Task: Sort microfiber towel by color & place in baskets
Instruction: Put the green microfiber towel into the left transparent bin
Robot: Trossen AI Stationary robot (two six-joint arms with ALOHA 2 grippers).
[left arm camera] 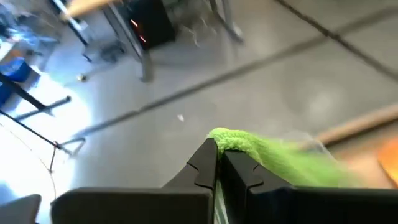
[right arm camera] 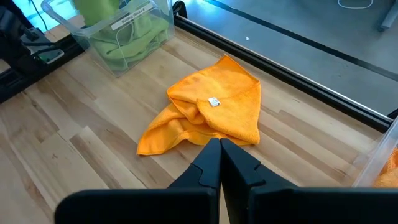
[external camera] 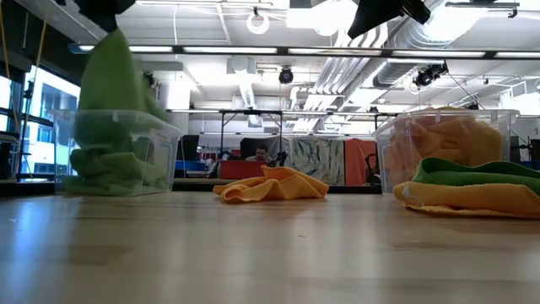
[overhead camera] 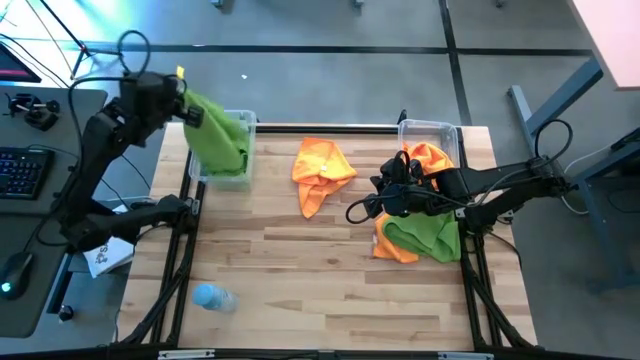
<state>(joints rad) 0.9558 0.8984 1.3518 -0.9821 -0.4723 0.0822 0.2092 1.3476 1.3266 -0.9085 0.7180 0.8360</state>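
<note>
My left gripper (overhead camera: 183, 97) is clamped on a green towel (overhead camera: 222, 135) and holds it up above the left basket (overhead camera: 243, 120). The cloth hangs from my fingers with its long axis running downward and inward, its lower part draped into that basket, where more green cloth lies bunched at the bottom. So for the coming move the drop target is straight beneath the hanging towel; I judge that letting go here would put it in, though the upper fold trails over the outer rim and might catch there.

My right gripper (overhead camera: 379, 189) is closed on nothing and hovers over the surface (overhead camera: 320, 290) between the lone orange towel (overhead camera: 322, 170) and the right basket (overhead camera: 430, 129). That orange towel lies flat in a loose heap well inward of the left basket and is nearer my right arm than my left. In the right wrist view it sits directly ahead of my closed fingertips, its long axis slanting away toward the far edge of the surface. There is bare wood all round it, so room to come down is good.

Just beside the right basket, on its near side, a green towel lies on top of an orange one (overhead camera: 398, 249), partly under my right arm. The right basket already holds orange cloth. A small pale bottle (overhead camera: 212, 297) stands well apart, toward the near edge.
</note>
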